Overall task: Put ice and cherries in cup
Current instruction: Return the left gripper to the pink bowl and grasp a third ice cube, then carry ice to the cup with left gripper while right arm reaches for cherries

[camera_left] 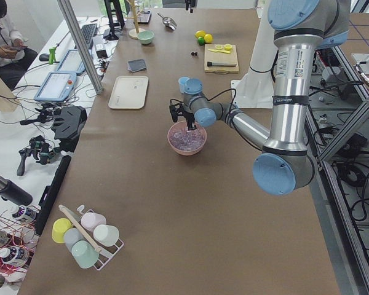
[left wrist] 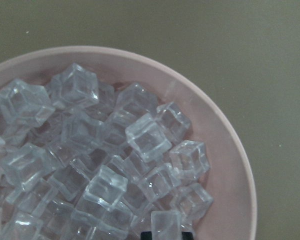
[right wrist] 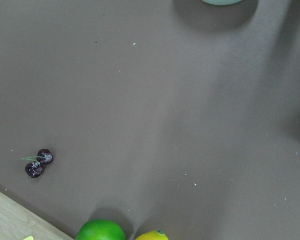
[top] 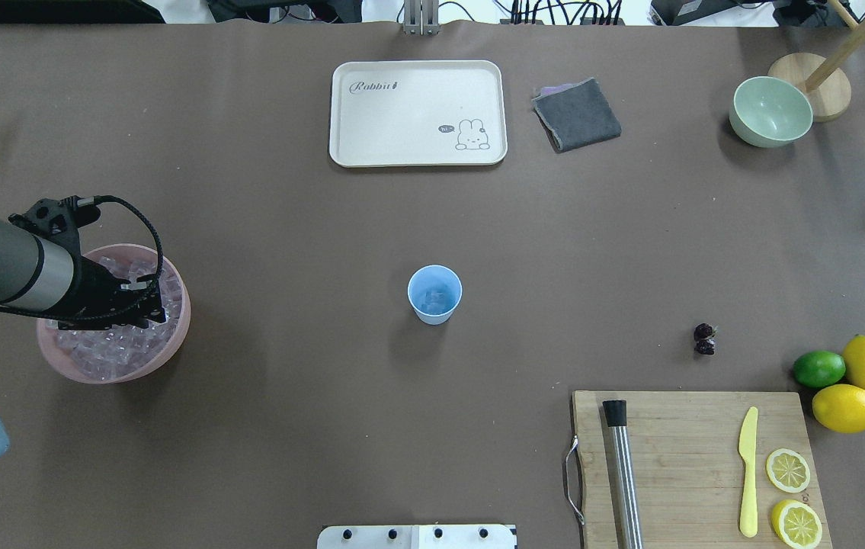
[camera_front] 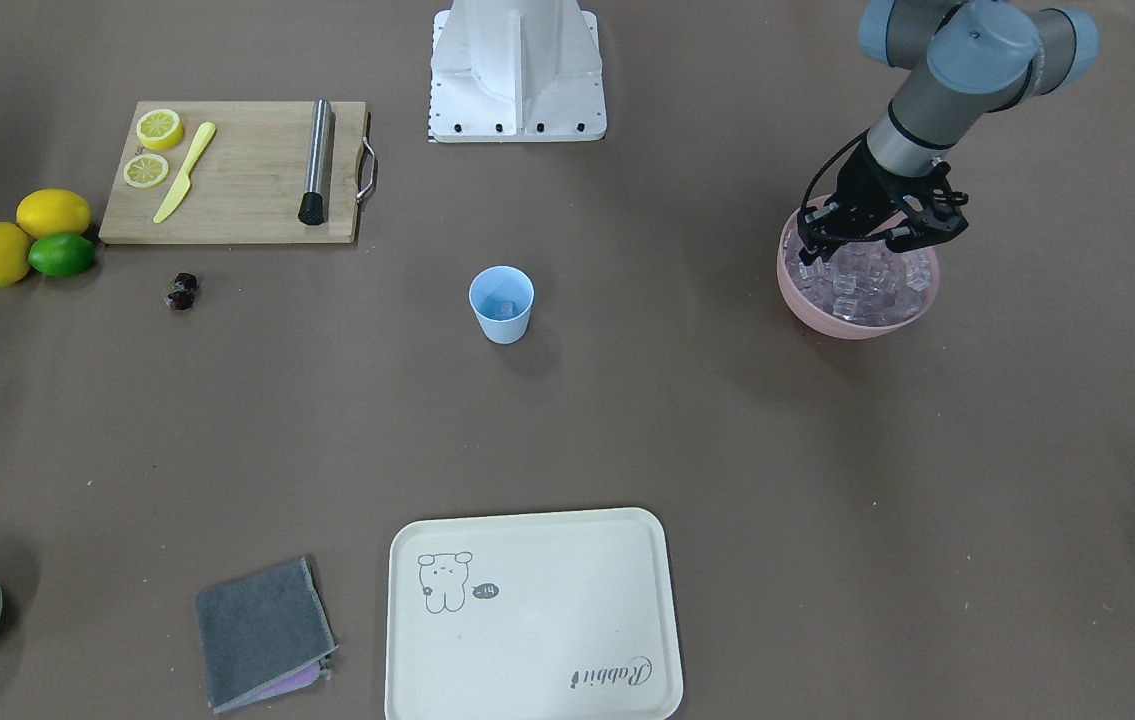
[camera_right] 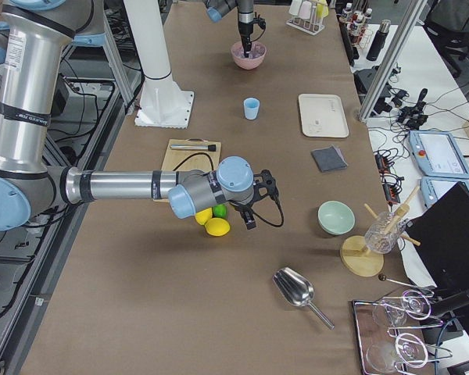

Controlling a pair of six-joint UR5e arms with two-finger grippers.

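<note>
The light blue cup (camera_front: 502, 305) stands mid-table and also shows in the overhead view (top: 434, 294); one ice cube lies in it. The pink bowl (top: 173, 343) holds several ice cubes (left wrist: 147, 137). My left gripper (camera_front: 862, 240) is down in the bowl. In the left wrist view its dark fingertips (left wrist: 187, 233) sit on either side of one ice cube (left wrist: 165, 224). The two cherries (camera_front: 182, 291) lie on the table near the cutting board and show in the right wrist view (right wrist: 39, 162). My right gripper (camera_right: 250, 219) hovers near the lemons; it is open.
A cutting board (top: 683, 457) carries lemon slices, a yellow knife and a steel muddler. Two lemons (top: 859, 385) and a lime (top: 818, 368) lie beside it. A cream tray (top: 417, 113), grey cloth (top: 577, 114) and pale green bowl (top: 771, 110) are at the far side.
</note>
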